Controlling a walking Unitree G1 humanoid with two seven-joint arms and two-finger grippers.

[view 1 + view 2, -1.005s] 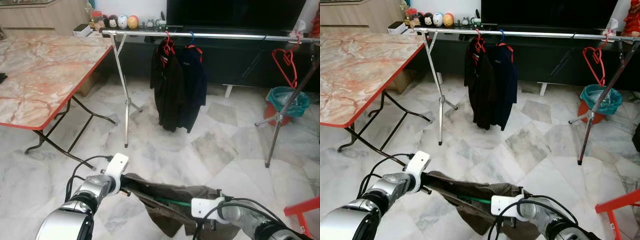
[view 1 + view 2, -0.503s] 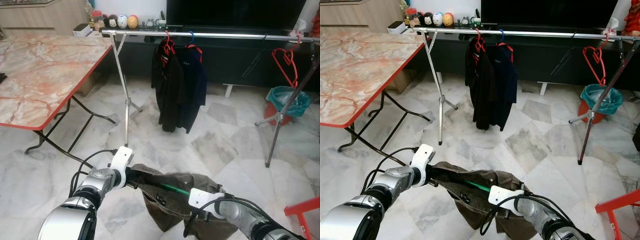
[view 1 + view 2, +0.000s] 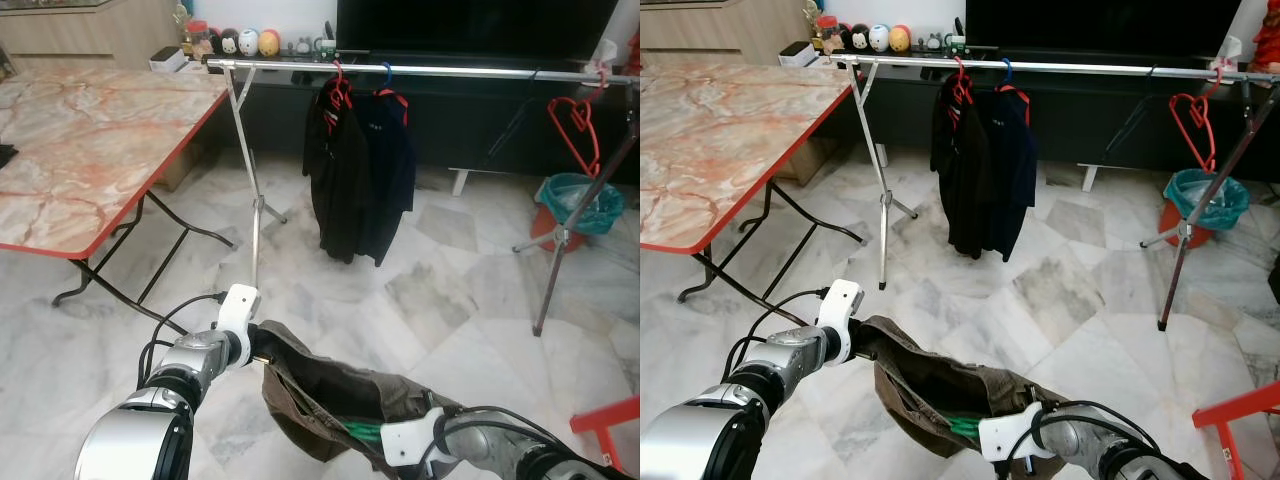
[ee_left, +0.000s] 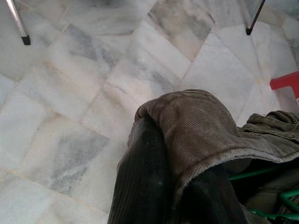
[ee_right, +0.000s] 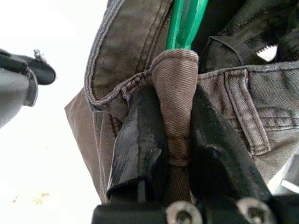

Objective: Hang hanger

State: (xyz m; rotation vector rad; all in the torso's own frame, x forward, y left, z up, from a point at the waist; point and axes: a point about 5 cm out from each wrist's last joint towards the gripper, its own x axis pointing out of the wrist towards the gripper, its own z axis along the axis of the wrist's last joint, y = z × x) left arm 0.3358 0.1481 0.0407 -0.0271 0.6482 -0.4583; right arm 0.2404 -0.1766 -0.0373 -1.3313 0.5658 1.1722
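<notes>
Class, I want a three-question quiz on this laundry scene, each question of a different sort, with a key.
1. True or false: the left gripper and the right gripper both have their jaws shut on the brown trousers.
2. What colour is the hanger inside the trousers? A red, B green, C blue.
3. Fill in: the empty red hanger hangs from the ____.

Key: 1 true; 2 B; 3 rail.

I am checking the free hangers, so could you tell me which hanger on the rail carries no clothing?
The red hanger at the rail's far right end hangs bare. The other red hanger and the blue one near the middle each hold a dark garment.
</notes>
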